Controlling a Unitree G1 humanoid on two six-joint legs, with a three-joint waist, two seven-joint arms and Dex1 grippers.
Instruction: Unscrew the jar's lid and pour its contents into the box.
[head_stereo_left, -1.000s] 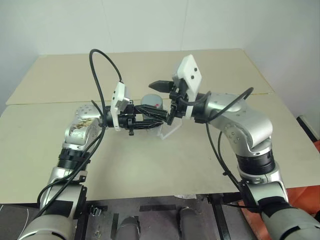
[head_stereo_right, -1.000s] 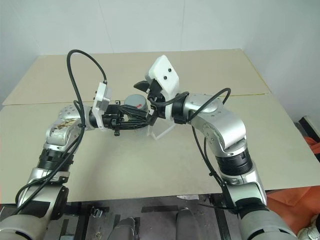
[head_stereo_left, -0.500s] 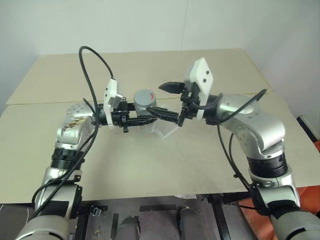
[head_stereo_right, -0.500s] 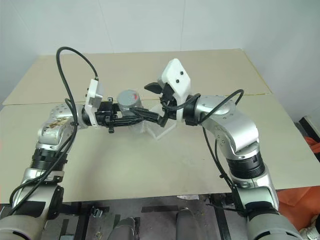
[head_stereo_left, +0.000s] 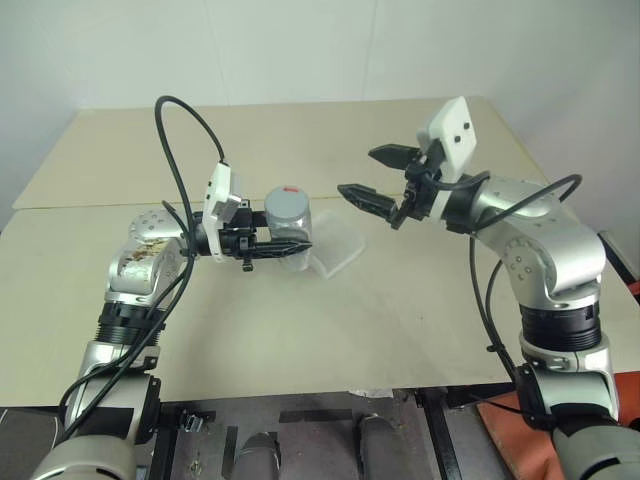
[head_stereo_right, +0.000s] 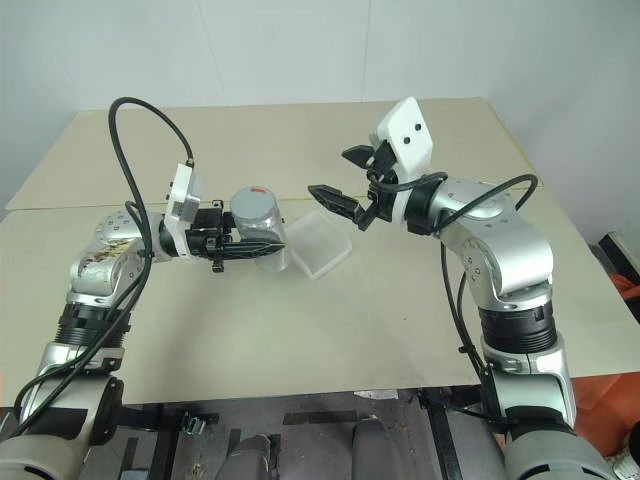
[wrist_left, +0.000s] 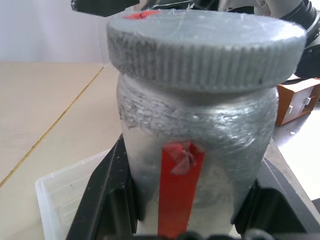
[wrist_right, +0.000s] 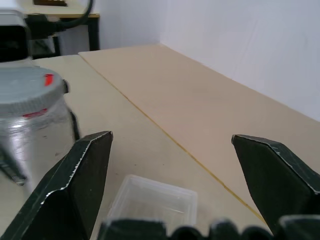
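**Lid still on, right tool off the jar – regrasp risk**

Risks, as judged from the current layout:
- The jar (head_stereo_left: 290, 228) is clamped low on its wall by the left tool (head_stereo_left: 283, 248), held upright above the bench (head_stereo_left: 300, 330). If torque is applied at the lid (wrist_left: 205, 40), the jar could be spun inside the pads rather than the lid loosened.
- The right tool (head_stereo_left: 383, 176) is spread wide and empty, apart from the jar. A regrasp coming in off-centre could catch the lid rim on one finger and tilt the jar.
- The box (head_stereo_left: 335, 246) lies just beside the jar, partly behind it. It is light and could be knocked away by either tool, so the pour would be missed.

Pose:
- Left arm: forearm raised, tool held level, pointed toward the right.
- Right arm: elbow out, tool level, aimed back at the jar.
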